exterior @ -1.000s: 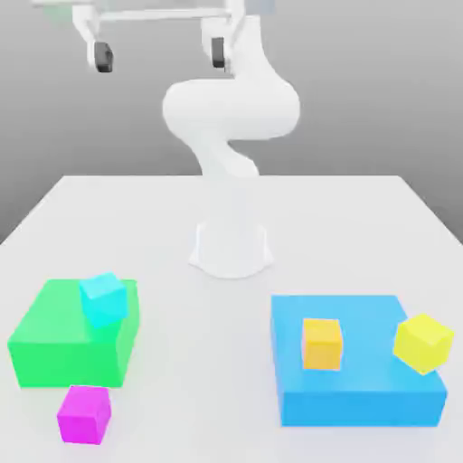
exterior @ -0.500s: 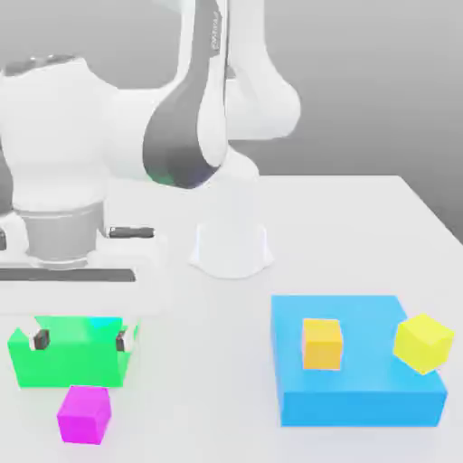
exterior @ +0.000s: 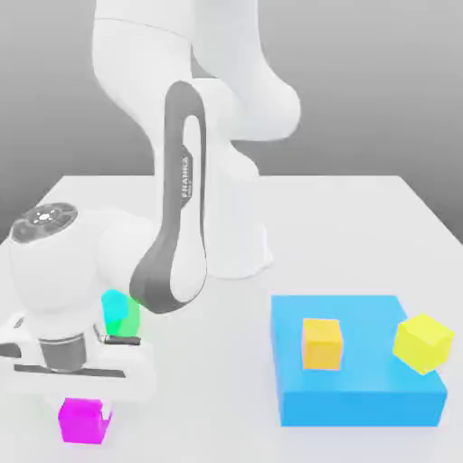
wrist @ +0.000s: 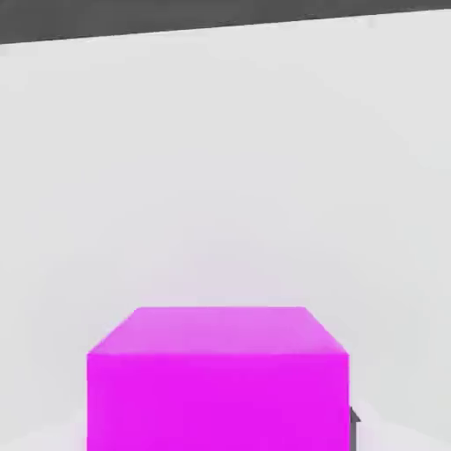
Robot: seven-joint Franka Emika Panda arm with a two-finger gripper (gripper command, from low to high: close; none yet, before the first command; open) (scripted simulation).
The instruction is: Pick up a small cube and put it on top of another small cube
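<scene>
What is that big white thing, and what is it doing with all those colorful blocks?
It's a robot arm, like one strong arm bolted to a table. One picture looks at the whole scene from outside. The other comes from a camera on its hand, so the magenta cube looks huge there.

The hand has closed on that magenta cube, down at the table. Behind it you can see a cyan cube and a bit of something green. Toward the exterior view's right, a flat blue block carries an orange cube and a yellow one.
</scene>
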